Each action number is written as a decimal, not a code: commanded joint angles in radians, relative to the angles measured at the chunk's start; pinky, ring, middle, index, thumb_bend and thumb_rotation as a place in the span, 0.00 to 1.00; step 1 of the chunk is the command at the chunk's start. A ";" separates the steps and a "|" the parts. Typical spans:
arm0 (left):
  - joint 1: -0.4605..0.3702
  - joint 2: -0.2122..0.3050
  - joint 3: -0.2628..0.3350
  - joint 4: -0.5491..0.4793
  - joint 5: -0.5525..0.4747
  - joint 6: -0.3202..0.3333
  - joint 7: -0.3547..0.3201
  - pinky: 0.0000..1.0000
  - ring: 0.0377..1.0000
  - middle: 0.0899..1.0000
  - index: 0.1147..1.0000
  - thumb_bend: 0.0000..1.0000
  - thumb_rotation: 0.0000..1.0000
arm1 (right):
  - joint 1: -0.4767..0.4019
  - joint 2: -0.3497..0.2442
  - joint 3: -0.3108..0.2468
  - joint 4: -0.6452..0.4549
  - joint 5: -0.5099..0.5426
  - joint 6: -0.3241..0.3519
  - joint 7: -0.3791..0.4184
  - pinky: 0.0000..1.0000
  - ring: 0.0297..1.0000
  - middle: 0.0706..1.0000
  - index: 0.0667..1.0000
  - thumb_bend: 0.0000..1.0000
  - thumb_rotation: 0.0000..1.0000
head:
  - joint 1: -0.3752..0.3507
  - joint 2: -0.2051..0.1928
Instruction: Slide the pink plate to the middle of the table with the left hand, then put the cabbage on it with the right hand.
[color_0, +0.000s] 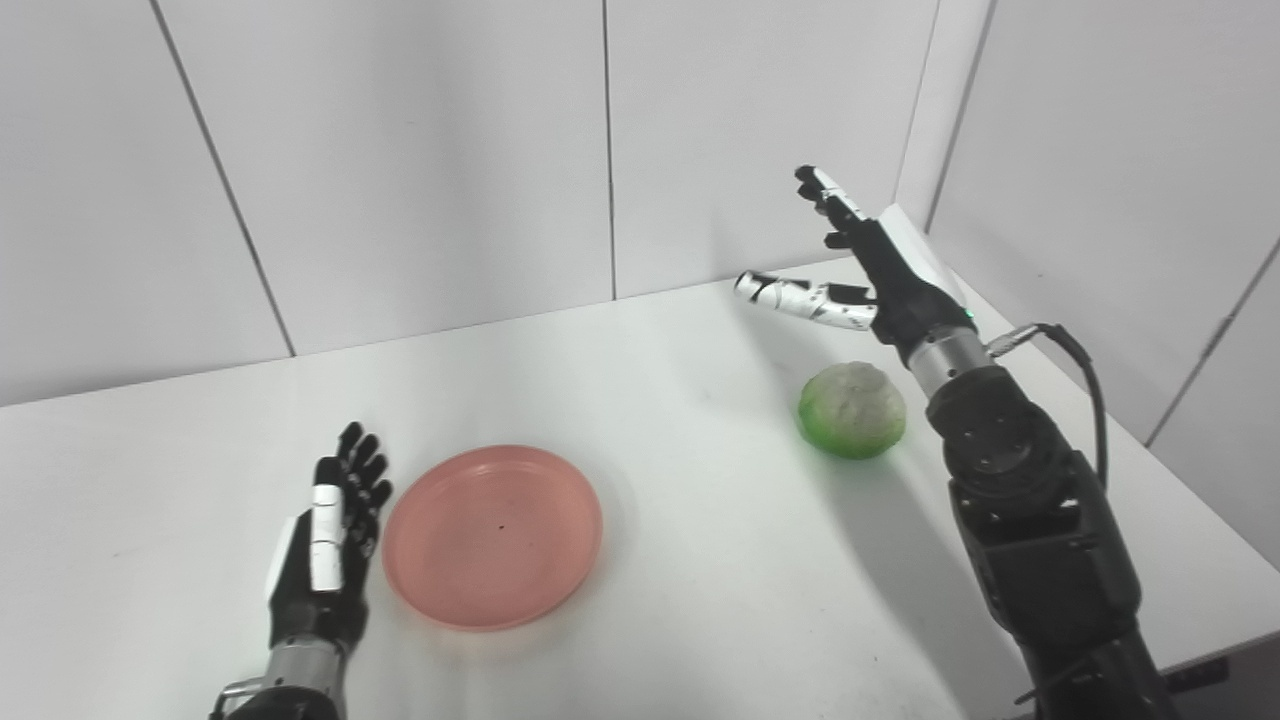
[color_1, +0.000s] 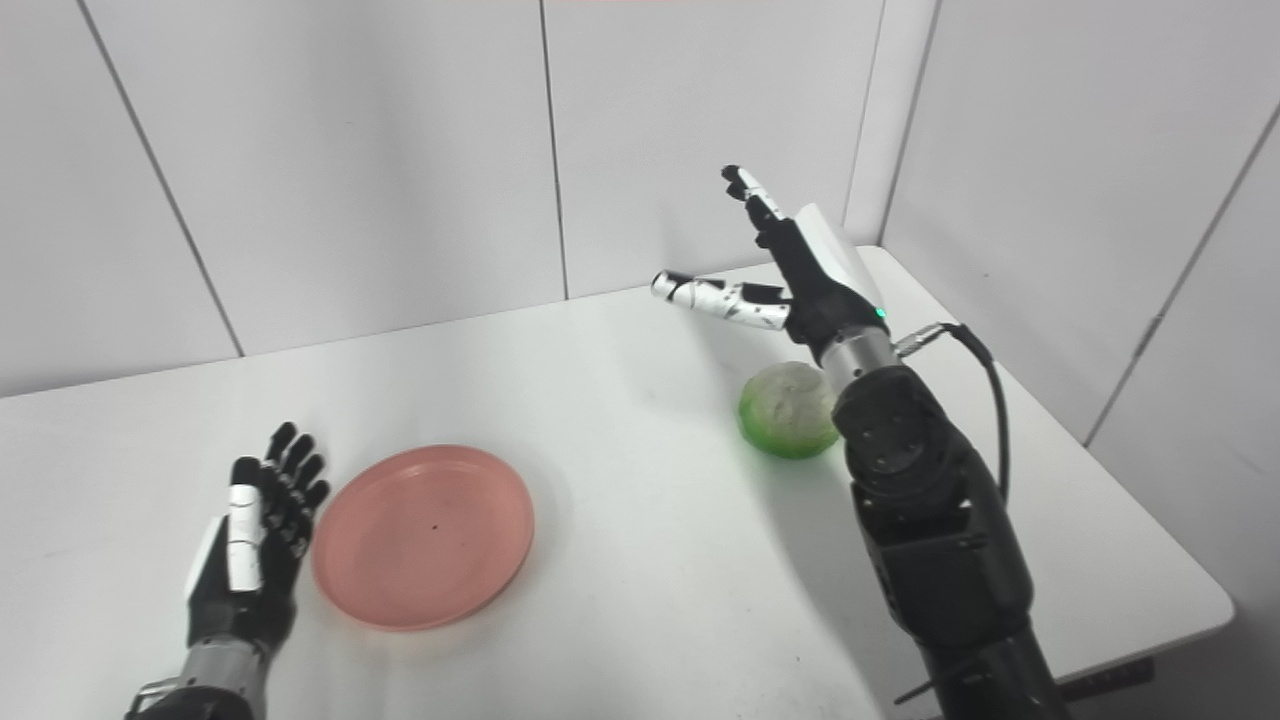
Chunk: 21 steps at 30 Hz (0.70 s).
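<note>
A: Surface?

B: White table (color_0: 700, 600), matte, a few faint scuffs. Soft shadows thrown under the plate and along the right arm. Right edge and front right corner in sight in the right eye view.

A: Room?

B: Pale grey wall panels (color_0: 420, 150) with thin dark seams, closing in behind and on the right, meeting at a corner past the far end of the table.

A: Pink plate (color_0: 492, 536)?

B: Lying flat, left of the table's middle, near the front. Nothing on it but a tiny dark speck.

A: Left hand (color_0: 325, 545)?

B: Just beside the plate's left rim, low at the table, fingers straight and spread, nothing held. Touching the rim or not, cannot tell.

A: Cabbage (color_0: 852, 410)?

B: Resting on the table toward the right, well apart from the plate. Green below, pale on top.

A: Right hand (color_0: 860, 265)?

B: Raised above and beyond the cabbage, fingers extended upward, thumb stuck out to the left, wide apart, grasping nothing. Black cable (color_0: 1075, 365) looping off the wrist.
</note>
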 joint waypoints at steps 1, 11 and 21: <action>-0.009 0.010 0.017 0.051 -0.025 -0.049 -0.023 0.99 0.99 0.99 0.99 0.79 1.00 | -0.049 -0.011 -0.030 -0.019 -0.049 -0.004 0.029 0.87 0.95 0.92 0.92 0.78 0.51 | -0.014 -0.005; -0.017 0.038 0.048 0.101 -0.057 -0.100 -0.070 0.96 0.97 0.97 0.98 0.76 0.98 | -0.049 -0.023 -0.062 0.024 -0.324 -0.004 0.165 0.90 1.00 0.96 0.91 0.90 0.51 | -0.056 -0.012; -0.003 0.044 0.045 0.062 -0.052 -0.077 -0.058 0.94 0.96 0.95 0.95 0.73 1.00 | -0.040 -0.056 0.006 0.098 -0.484 -0.004 0.233 1.00 0.98 0.92 0.90 0.99 0.48 | -0.054 -0.001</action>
